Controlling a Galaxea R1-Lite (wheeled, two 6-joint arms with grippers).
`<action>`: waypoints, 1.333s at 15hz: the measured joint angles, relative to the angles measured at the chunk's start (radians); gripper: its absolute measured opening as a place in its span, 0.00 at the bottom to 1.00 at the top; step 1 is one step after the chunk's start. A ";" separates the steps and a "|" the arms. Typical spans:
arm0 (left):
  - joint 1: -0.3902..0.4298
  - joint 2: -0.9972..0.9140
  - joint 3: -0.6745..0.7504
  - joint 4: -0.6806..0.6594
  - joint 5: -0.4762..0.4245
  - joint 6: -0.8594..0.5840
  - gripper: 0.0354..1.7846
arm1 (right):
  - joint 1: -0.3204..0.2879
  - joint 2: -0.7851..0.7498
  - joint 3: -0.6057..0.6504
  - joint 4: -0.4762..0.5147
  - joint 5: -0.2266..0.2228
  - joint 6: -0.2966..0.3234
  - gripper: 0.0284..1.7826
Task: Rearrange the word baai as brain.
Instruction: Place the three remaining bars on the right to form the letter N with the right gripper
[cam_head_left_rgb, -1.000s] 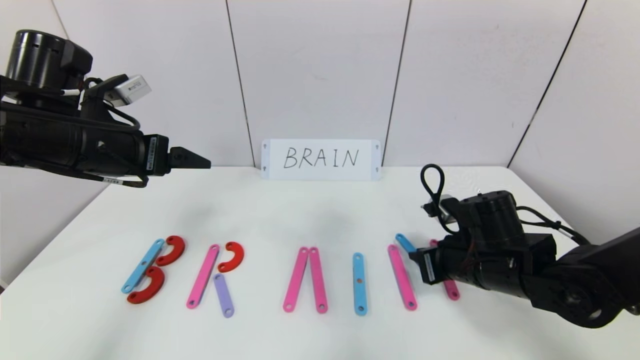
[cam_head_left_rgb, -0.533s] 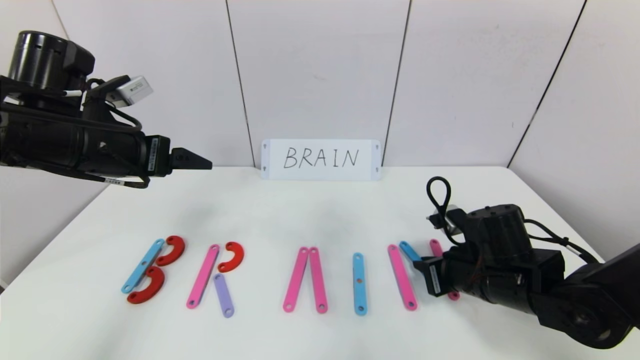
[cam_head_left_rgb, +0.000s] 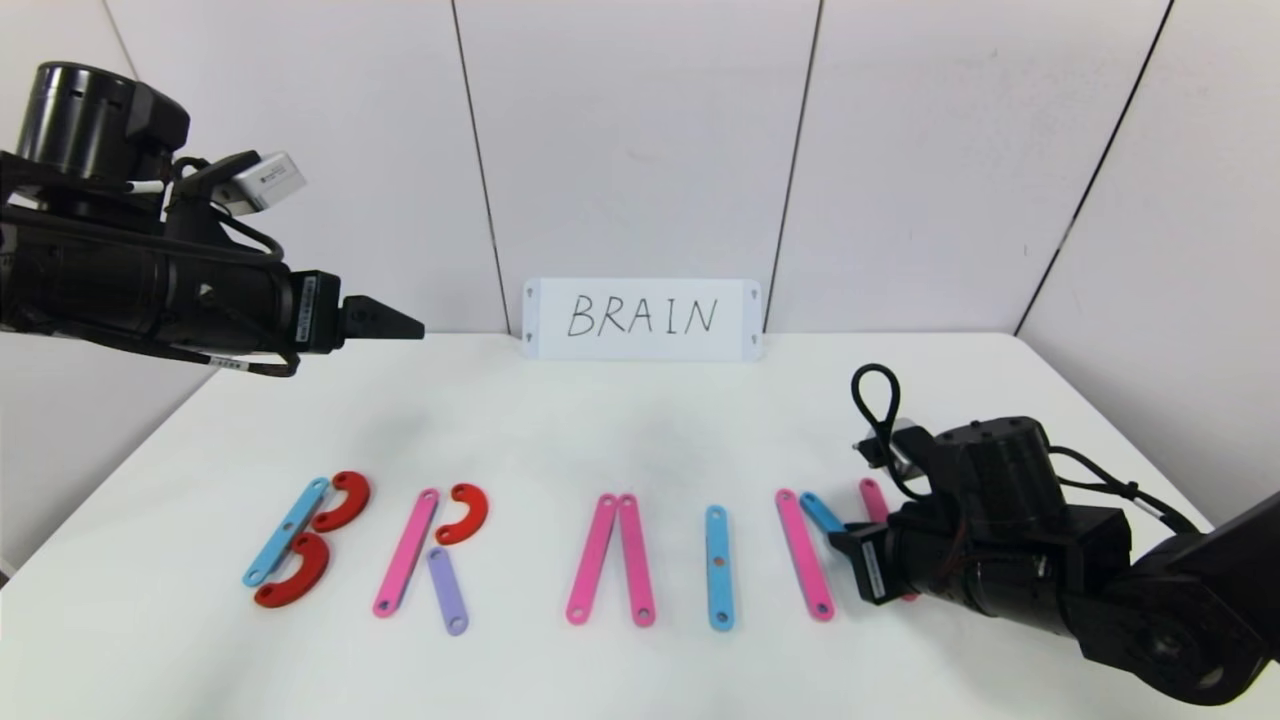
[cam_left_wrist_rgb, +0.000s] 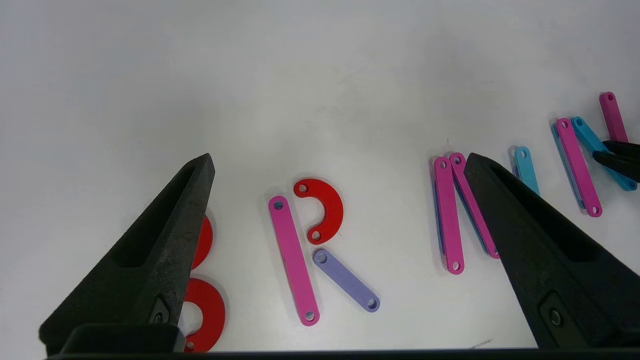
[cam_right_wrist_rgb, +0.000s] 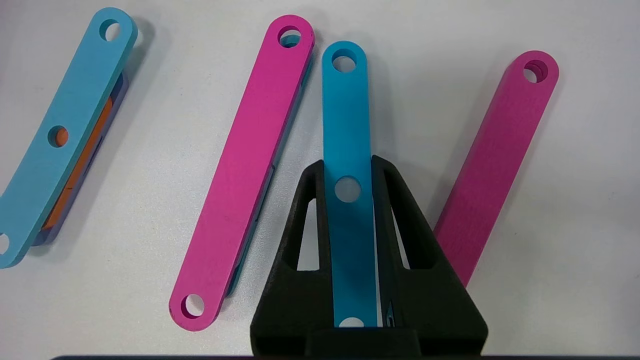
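The plastic letters lie in a row on the white table (cam_head_left_rgb: 640, 430). There is a B with a blue strip (cam_head_left_rgb: 286, 530), an R with a pink strip (cam_head_left_rgb: 405, 552) and a purple strip (cam_head_left_rgb: 447, 590), two pink strips (cam_head_left_rgb: 592, 558) as an A, and a blue I (cam_head_left_rgb: 718, 567). My right gripper (cam_head_left_rgb: 845, 535) is low at the row's right end. It is shut on a blue strip (cam_right_wrist_rgb: 346, 115) that slants between a pink strip (cam_right_wrist_rgb: 245, 170) and another pink strip (cam_right_wrist_rgb: 500, 155). My left gripper (cam_head_left_rgb: 405, 325) hangs high at the left, open and empty.
A white card (cam_head_left_rgb: 642, 318) with BRAIN handwritten on it leans against the back wall. White wall panels close the table at the back and both sides. Bare table lies between the card and the letter row.
My right gripper has drawn back toward the table's front and slightly right, taking the blue strip with it between the two pink strips. The left arm has not moved.
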 joint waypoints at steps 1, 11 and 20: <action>0.000 0.000 0.000 0.000 0.000 0.000 0.98 | -0.001 0.001 -0.001 0.000 0.003 -0.003 0.14; -0.001 0.001 0.000 0.000 0.000 0.000 0.98 | -0.025 0.007 -0.004 -0.001 0.019 -0.027 0.24; -0.010 0.002 0.003 0.002 0.000 0.000 0.98 | -0.036 -0.013 -0.019 -0.001 0.019 -0.027 0.92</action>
